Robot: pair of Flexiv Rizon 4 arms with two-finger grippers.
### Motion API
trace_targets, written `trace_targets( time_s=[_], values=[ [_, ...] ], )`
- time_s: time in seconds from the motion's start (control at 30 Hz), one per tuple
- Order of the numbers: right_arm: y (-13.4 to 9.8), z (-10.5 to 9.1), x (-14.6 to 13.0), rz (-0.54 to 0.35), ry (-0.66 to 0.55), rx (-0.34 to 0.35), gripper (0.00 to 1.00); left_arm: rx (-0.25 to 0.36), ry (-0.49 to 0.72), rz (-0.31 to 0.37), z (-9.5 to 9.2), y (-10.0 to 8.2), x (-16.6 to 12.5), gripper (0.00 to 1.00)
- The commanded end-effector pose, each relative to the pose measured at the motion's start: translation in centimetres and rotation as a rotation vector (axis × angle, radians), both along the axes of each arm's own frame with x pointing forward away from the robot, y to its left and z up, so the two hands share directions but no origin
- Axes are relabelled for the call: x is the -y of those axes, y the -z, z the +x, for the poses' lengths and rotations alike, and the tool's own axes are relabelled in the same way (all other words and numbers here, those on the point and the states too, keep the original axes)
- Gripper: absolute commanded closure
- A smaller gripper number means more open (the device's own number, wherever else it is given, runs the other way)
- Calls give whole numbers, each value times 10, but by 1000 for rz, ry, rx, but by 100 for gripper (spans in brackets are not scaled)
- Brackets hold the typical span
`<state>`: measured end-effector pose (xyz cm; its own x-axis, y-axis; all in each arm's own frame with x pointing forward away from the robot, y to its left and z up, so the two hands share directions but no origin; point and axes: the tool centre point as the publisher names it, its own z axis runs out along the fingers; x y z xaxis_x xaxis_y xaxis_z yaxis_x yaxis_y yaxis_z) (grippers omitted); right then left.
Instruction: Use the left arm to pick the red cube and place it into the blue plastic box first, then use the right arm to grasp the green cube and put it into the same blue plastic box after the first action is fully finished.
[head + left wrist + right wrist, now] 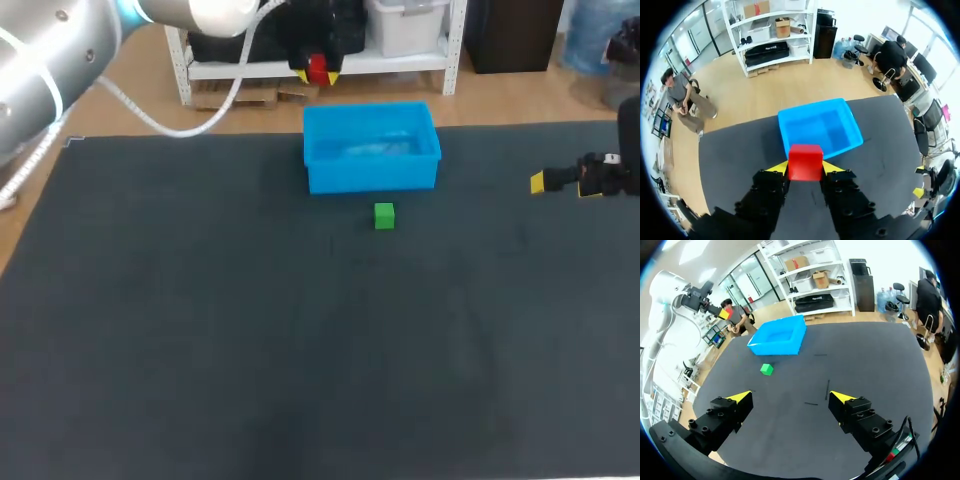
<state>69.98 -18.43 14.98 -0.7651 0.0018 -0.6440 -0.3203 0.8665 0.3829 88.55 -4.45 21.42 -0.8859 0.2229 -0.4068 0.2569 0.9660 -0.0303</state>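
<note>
My left gripper (805,167) is shut on the red cube (805,161), held high in the air above the table. In the head view the red cube (318,70) and left gripper (318,76) show up over the far edge, left of and behind the blue box (371,147). In the left wrist view the blue box (820,126) lies below, just ahead of the cube. The green cube (384,215) sits on the dark mat right in front of the box; the right wrist view shows the green cube (767,369) too. My right gripper (790,397) stands open at the table's right side, also seen as the right gripper (562,181).
The blue box (778,336) is empty inside as far as it shows. A dark mat (250,330) covers the whole table, with its far edge just behind the box. My left arm (60,60) comes in over the far left corner.
</note>
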Motion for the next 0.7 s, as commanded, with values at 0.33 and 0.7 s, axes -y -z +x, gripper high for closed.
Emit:
trace_targets(
  time_s=[0.33, 0.7],
  values=[
    [0, 0, 0, 0, -1, 0, 0, -40, 17, 27, 31, 2, 15, 100],
    [0, 0, 0, 0, -1, 0, 0, -35, 22, 37, 49, 2, 20, 100]
  ],
)
